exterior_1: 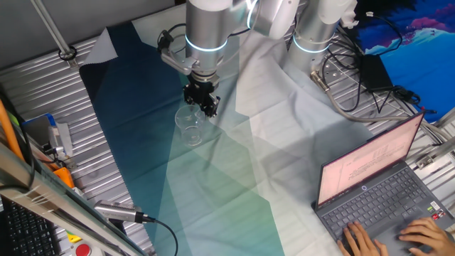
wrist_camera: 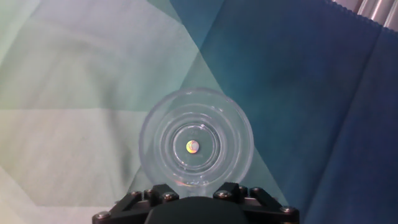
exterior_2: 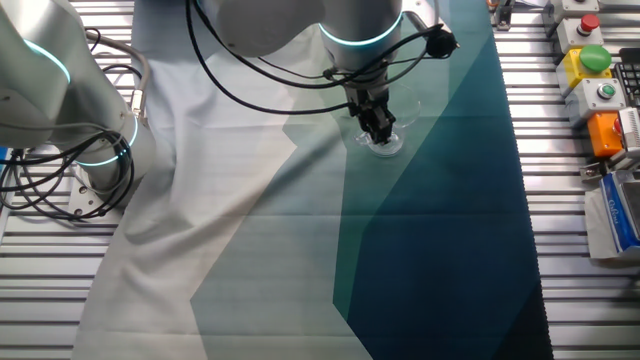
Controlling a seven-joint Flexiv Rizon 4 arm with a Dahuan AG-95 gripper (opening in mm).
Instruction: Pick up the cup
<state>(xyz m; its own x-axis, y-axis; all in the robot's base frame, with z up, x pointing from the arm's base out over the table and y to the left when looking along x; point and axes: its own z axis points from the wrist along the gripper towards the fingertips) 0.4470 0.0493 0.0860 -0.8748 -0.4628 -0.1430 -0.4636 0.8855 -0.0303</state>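
Gripper [exterior_1: 202, 102] base nearest lens, poised beside cup [wrist_camera: 196, 145]; finger spread: cannot tell. Cup upright on cloth [exterior_2: 440, 250], ungrasped. Remaining: descend, close, lift.

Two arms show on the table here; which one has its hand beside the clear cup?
The arm with the black two-finger hand poised just beside the small clear round cup. The other arm stands back by the cables.
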